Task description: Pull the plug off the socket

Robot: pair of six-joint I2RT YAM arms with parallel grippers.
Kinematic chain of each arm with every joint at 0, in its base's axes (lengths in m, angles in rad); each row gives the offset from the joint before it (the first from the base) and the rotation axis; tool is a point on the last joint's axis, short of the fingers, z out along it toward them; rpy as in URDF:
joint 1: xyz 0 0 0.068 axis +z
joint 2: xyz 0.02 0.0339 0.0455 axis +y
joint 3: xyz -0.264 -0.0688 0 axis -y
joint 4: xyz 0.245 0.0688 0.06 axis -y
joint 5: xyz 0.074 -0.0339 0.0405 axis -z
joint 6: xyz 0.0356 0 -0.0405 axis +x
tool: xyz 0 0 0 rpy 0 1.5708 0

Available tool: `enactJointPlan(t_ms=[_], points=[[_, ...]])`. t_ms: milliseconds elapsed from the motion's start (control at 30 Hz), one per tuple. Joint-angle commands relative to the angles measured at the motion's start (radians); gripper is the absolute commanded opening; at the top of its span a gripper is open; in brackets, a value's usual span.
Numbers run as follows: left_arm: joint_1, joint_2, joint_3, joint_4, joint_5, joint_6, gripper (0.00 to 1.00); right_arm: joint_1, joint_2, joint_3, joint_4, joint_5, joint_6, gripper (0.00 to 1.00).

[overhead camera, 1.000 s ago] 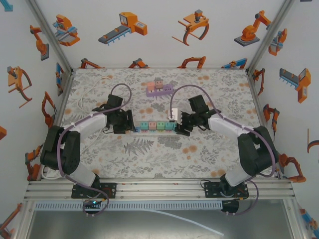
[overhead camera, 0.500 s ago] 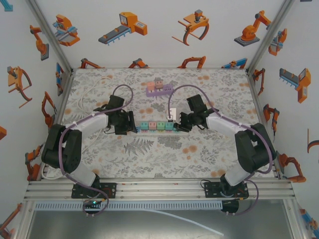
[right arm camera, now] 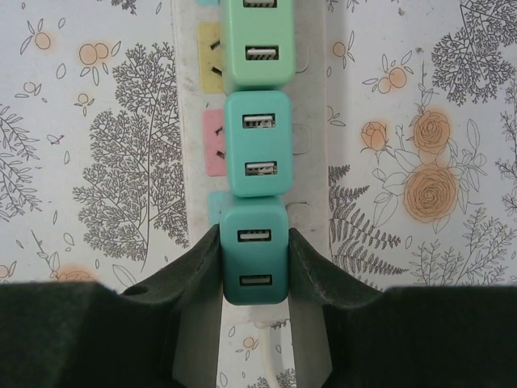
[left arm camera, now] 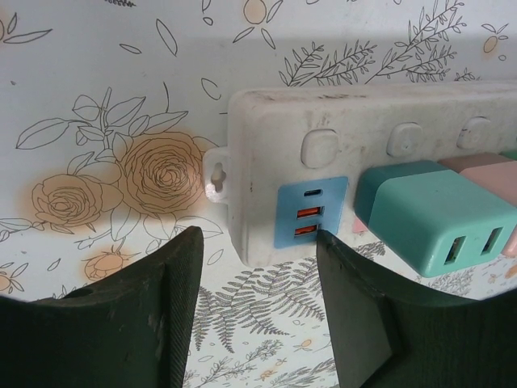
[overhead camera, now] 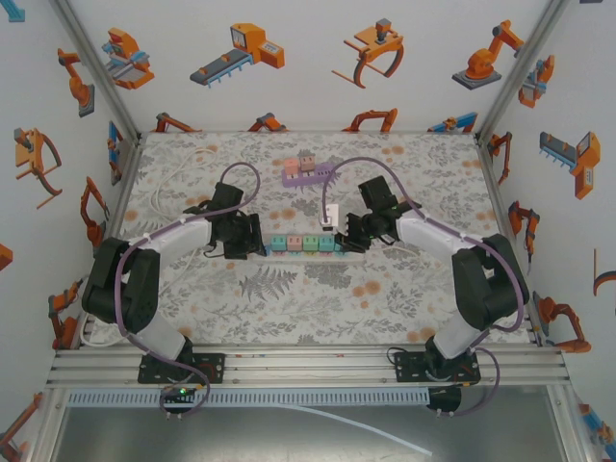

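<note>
From the top camera, you see the power strip (overhead camera: 298,247) lying crosswise in the middle of the table (overhead camera: 404,298), with a row of coloured plugs on it. Your right gripper (overhead camera: 344,239) is at the strip's right end, on the last teal plug (overhead camera: 329,244). Your left gripper (overhead camera: 254,237) sits at the strip's left end.

On the left wrist camera, your left gripper (left arm camera: 258,303) is spread wide. Its two dark fingers (left arm camera: 170,315) stand either side of the strip's end face, where the blue USB panel (left arm camera: 311,212) is. You cannot tell whether either finger touches the strip. A second teal plug (left arm camera: 432,218) sits just past the right-hand finger.

On the right wrist camera, your right gripper (right arm camera: 254,267) is clamped on the teal plug (right arm camera: 255,259), with a finger pressed against each side. That plug sits on the strip, nearest in the row, with another teal plug (right arm camera: 257,145) right behind it.
</note>
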State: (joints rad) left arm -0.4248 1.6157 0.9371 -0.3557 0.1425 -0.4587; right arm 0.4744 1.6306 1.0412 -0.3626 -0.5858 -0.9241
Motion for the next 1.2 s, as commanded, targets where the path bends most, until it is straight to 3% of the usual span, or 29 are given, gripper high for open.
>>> enactJointPlan(t_ms=[0,433,633,833,1033,1167], points=[[-0.003,0.062,-0.026,-0.078,-0.126,0.011,0.55,0.005,-0.002,0.069,0.011,-0.075,0.014,0.19],[-0.007,0.011,-0.003,-0.079,-0.091,0.002,0.55,0.004,-0.062,0.068,-0.005,-0.041,0.022,0.17],[-0.008,-0.044,0.047,-0.084,-0.055,0.008,0.55,0.004,-0.166,0.026,0.041,-0.006,0.146,0.17],[-0.007,-0.161,0.063,-0.078,-0.005,0.024,0.55,0.004,-0.29,-0.011,0.14,0.061,0.516,0.17],[-0.021,-0.326,0.039,-0.004,0.193,0.067,0.59,0.003,-0.381,-0.009,0.178,0.176,1.044,0.14],[-0.077,-0.435,0.023,0.059,0.295,0.091,0.67,-0.006,-0.435,-0.019,0.129,0.263,1.308,0.13]])
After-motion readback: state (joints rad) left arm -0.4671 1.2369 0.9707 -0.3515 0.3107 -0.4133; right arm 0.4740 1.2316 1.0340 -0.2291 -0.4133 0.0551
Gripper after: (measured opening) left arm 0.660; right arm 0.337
